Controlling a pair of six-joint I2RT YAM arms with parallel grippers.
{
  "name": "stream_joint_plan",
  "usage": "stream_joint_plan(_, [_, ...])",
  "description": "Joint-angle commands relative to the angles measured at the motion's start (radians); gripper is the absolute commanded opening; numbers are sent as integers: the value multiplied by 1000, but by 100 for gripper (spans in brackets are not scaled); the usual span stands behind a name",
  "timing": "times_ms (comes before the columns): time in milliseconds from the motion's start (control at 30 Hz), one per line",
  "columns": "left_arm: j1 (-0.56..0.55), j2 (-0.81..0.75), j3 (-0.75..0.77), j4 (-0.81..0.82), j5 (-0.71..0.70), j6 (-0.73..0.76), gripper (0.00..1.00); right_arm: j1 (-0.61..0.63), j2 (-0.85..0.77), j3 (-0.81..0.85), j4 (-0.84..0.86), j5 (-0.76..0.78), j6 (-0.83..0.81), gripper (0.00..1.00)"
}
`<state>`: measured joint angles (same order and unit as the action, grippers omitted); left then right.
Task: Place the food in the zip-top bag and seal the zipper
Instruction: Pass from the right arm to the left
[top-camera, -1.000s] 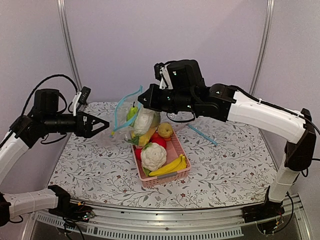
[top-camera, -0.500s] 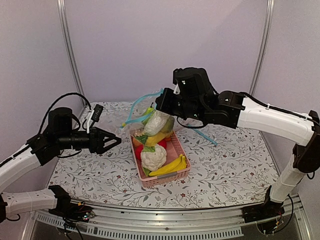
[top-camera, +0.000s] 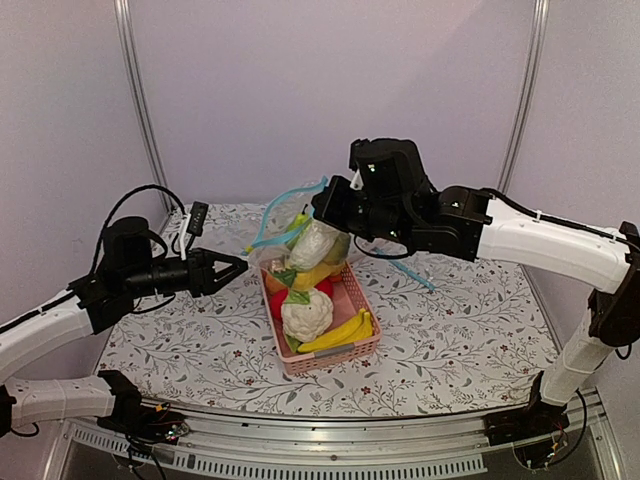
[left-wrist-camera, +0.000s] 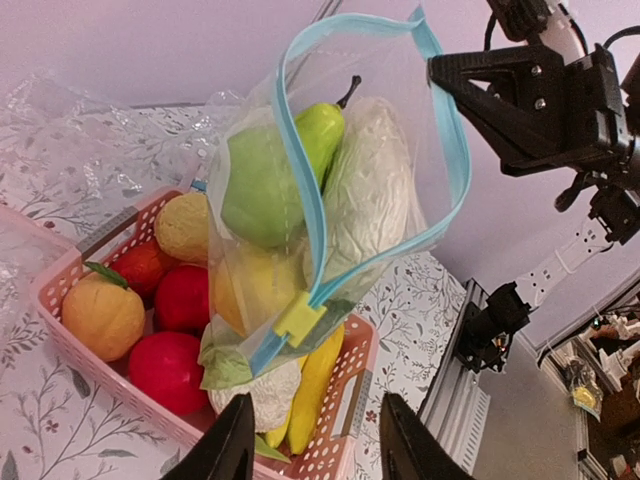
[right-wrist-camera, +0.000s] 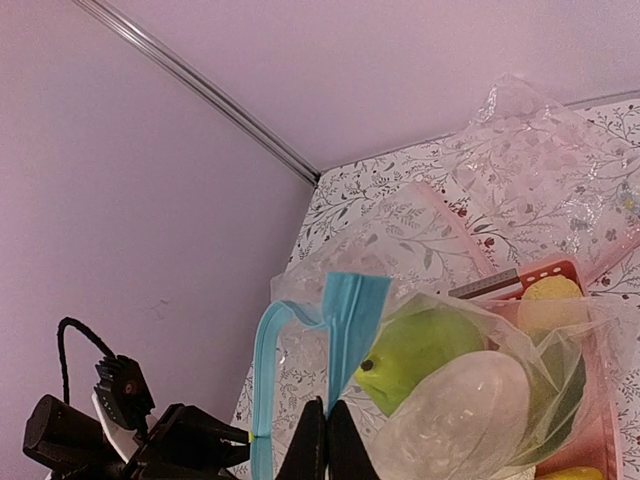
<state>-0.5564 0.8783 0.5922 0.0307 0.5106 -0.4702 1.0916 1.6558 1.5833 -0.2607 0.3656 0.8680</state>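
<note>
The zip-top bag (top-camera: 312, 243) hangs over the pink basket (top-camera: 358, 298). Through its clear plastic I see a green fruit (left-wrist-camera: 262, 180), a white oblong piece (left-wrist-camera: 368, 205) and a yellow fruit (left-wrist-camera: 250, 295). The light-blue zipper (left-wrist-camera: 302, 190) gapes in a loop, with a yellow slider (left-wrist-camera: 300, 318) at its lower end. My right gripper (right-wrist-camera: 327, 440) is shut on the zipper's upper end (right-wrist-camera: 352, 300) and holds the bag up. My left gripper (left-wrist-camera: 315, 452) is open just short of the slider, with nothing between its fingers; in the top view the left gripper (top-camera: 240, 264) sits left of the bag.
In the basket lie a white cauliflower (top-camera: 306, 313), a banana bunch (top-camera: 342, 331), red fruits (left-wrist-camera: 160, 365) and an orange one (left-wrist-camera: 100, 315). A crumpled clear bag (right-wrist-camera: 545, 160) lies on the floral cloth behind. A thin blue strip (top-camera: 405, 268) lies right of the basket.
The left gripper has moved right, closer to the bag, and its jaws have narrowed. The right arm carried the bag right over the basket, then held nearly still.
</note>
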Motion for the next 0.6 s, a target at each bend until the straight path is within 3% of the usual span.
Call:
stream_joint_plan(0, [-11, 16, -3, 46, -9, 2, 39, -4, -38, -12, 43, -3, 15, 0])
stream_joint_plan(100, [-11, 22, -5, 41, 0, -2, 34, -3, -37, -13, 46, -7, 18, 0])
stream_joint_plan(567, [-10, 65, -2, 78, -8, 2, 31, -3, -33, -13, 58, -33, 25, 0])
